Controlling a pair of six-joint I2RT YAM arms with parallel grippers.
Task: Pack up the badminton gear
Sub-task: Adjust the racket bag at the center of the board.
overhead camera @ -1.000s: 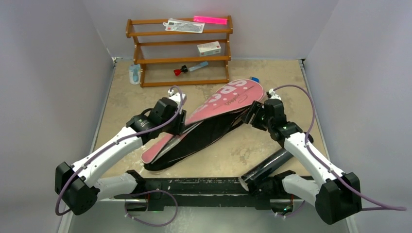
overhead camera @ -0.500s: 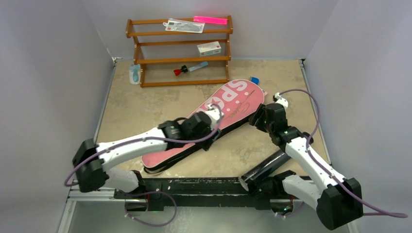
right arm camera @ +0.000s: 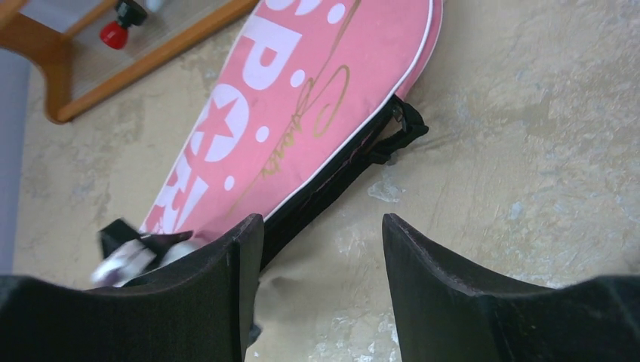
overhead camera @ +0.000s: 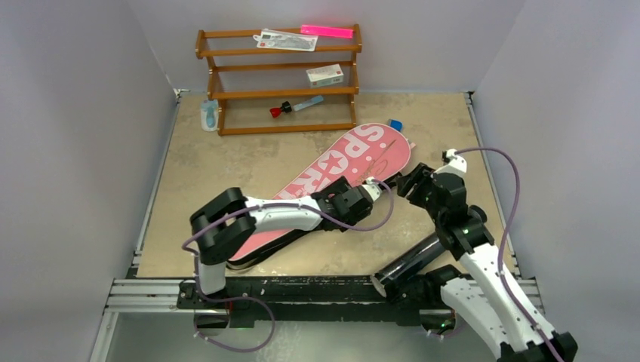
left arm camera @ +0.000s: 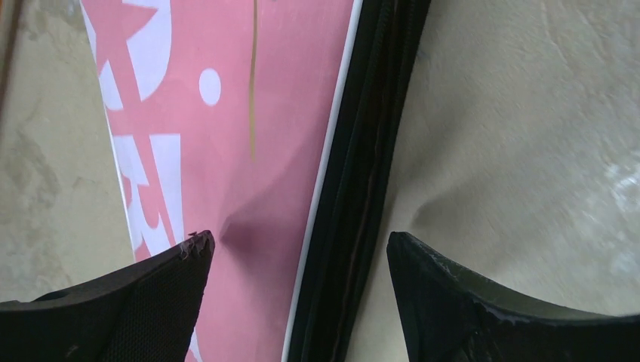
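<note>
Now | left gripper (left arm camera: 298,240) spread, reaching low over bag (overhead camera: 355,154) edge | right gripper (right arm camera: 323,220) spread, empty

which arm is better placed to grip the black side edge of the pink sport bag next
Left, likely. The left pincer, open, straddles the black side edge of the pink SPORT racket bag; the right pincer, also open, hangs mostly over bare beige tabletop beside it.
</note>
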